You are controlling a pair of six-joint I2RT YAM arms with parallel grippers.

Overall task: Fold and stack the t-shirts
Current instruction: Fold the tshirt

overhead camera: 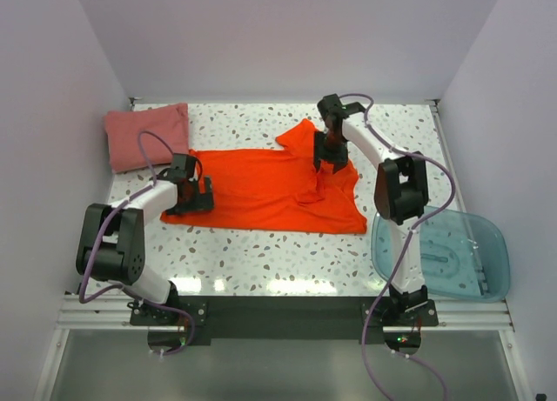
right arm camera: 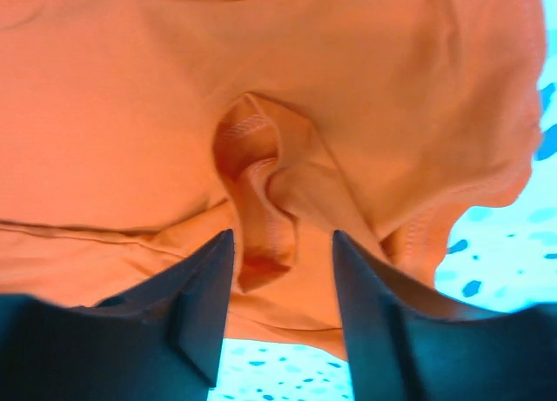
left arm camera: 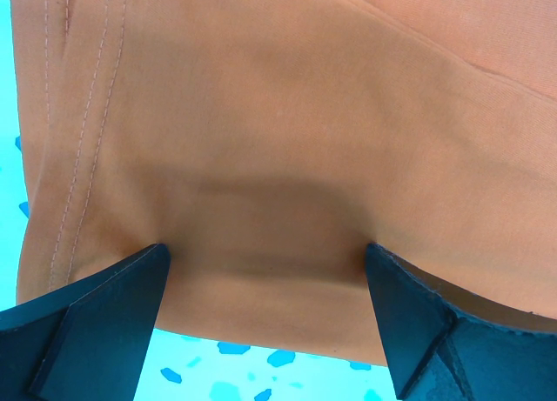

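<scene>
Top view: bright, even, diffuse white light from overhead, shadows soft and short, a few glare patches on the counter [overhead camera: 287, 284] near its front edge. Both wrist views have a colour cast: counter reads cyan, the orange shirt [left arm camera: 305, 114] looks washed-out, stitching sharp though. My left claw [left arm camera: 265, 249] throws a dim shadow band on the cloth between its fingers [left arm camera: 104, 314]; my right claw [right arm camera: 283, 236] shows dark, soft-edged, out of focus at the bottom.
</scene>
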